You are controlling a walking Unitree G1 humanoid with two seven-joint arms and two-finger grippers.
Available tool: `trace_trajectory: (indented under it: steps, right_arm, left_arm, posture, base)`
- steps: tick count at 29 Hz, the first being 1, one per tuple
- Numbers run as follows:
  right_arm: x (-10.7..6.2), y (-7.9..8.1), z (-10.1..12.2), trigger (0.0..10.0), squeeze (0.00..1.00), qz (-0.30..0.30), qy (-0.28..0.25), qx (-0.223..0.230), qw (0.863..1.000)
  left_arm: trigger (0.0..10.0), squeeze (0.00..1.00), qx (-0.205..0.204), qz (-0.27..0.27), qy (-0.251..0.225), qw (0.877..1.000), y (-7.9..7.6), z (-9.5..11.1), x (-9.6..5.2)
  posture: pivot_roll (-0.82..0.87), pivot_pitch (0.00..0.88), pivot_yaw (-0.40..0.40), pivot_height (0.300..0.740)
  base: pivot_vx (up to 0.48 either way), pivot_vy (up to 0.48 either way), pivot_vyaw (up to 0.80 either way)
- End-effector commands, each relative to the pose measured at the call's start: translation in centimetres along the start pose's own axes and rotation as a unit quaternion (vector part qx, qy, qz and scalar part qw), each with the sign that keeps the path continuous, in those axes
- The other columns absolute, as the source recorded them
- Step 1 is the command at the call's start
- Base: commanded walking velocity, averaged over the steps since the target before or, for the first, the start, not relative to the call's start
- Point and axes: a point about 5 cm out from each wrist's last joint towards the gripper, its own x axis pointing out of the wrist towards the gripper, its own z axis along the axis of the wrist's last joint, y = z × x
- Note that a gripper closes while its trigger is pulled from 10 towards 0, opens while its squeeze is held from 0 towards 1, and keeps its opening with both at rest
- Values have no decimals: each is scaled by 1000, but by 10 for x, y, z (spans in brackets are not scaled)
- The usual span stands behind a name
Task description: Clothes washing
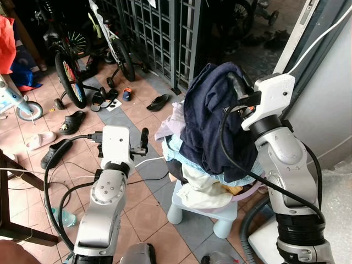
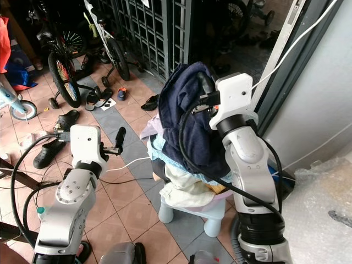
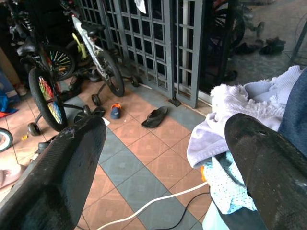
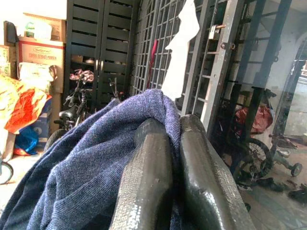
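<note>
From my left eye I see my right gripper [image 1: 237, 88] raised above a pink basin [image 1: 242, 196] that sits on a small white stool [image 1: 223, 217]; its fingers are pinched shut on a navy garment [image 1: 206, 121], which hangs from them and drapes down over the heap of laundry in the basin. Under the navy cloth lie a pale lilac towel [image 1: 171, 125] at the basin's left edge, a light blue dotted cloth [image 1: 175, 147] and a cream piece [image 1: 202, 190] spilling over the front rim. My left gripper [image 1: 144, 138] is held out over the tiled floor [image 1: 143, 192], near the basin's left edge and apart from the clothes. From my right eye the same holds: the navy garment hangs from my right gripper, and beyond it a bicycle [image 2: 60, 63] and scattered sandals [image 2: 148, 102] stand before a dark metal gate [image 2: 159, 33]. In my left wrist view my two fingers [image 3: 57, 172] stand wide apart with nothing between them; the lilac towel and the dotted cloth lie just past one finger, and a white cable [image 3: 153, 201] runs across the tiles. In my right wrist view my fingers [image 4: 148, 182] press together with the navy knit caught between and folded over their tips.
</note>
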Motion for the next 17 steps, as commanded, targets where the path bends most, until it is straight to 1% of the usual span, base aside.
trace_trajectory:
  steps: [1, 2, 3, 4, 5, 7, 9, 10, 13, 14, 15, 17]
  right_arm:
    - [1, 0, 5, 0, 0, -1, -7, -4, 1000]
    - [0, 1, 2, 902, 0, 2, -1, -6, 1000]
    - [-1, 1, 1, 3608, 0, 3, 4, -7, 1000]
    - [-1, 1, 1, 3608, 0, 3, 4, -7, 1000]
    - [-2, 1, -1, 10000, 0, 4, 9, -7, 1000]
    - [-4, 2, -5, 10000, 0, 7, 17, -6, 1000]
    - [-9, 3, -12, 10000, 0, 8, 31, -4, 999]
    - [-14, 3, -20, 10000, 0, 7, 47, 2, 999]
    - [-18, 3, -25, 10000, 0, 5, 58, 9, 998]
    - [-23, 4, -31, 10000, 0, 3, 72, 18, 997]
    - [-23, 4, -31, 10000, 0, 3, 72, 18, 997]
    - [-30, 6, -40, 10000, 0, 4, 90, 22, 996]
  left_arm:
    - [10000, 0, 6, 7, 5, 1000, 1, -3, -1]
    - [10000, 0, 6, 7, 5, 1000, 1, -3, -1]
    - [10000, 0, 6, 7, 6, 1000, 1, -3, -1]
    - [10000, 0, 6, 7, 6, 1000, 1, -3, -1]
    - [10000, 0, 6, 6, 6, 1000, 1, -3, -1]
    - [10000, 0, 6, 6, 6, 1000, 1, -4, -1]
    - [10000, 0, 6, 6, 6, 1000, 1, -4, -1]
    - [10000, 0, 6, 6, 7, 1000, 1, -4, -1]
    - [10000, 0, 7, 6, 7, 1000, 1, -4, -1]
    - [10000, 0, 7, 7, 7, 1000, 1, -4, -1]
    - [10000, 0, 7, 7, 7, 1000, 1, -4, -1]
    - [10000, 0, 8, 6, 8, 1000, 2, -5, -2]
  posture:
    - [11, 31, 48, 740]
    - [11, 31, 48, 740]
    - [10, 32, 47, 740]
    - [10, 32, 47, 740]
    - [10, 32, 47, 740]
    - [10, 32, 47, 740]
    - [10, 32, 47, 740]
    - [11, 28, 47, 740]
    - [11, 28, 47, 740]
    - [11, 29, 49, 740]
    - [11, 29, 49, 740]
    - [10, 29, 50, 740]
  base:
    - [0, 0, 0]
    - [0, 0, 0]
    - [0, 0, 0]
    - [0, 0, 0]
    - [-319, 0, 0]
    - [-319, 0, 0]
    - [0, 0, 0]
    - [0, 0, 0]
    - [0, 0, 0]
    - [-330, 0, 0]
    - [-330, 0, 0]
    - [-330, 0, 0]
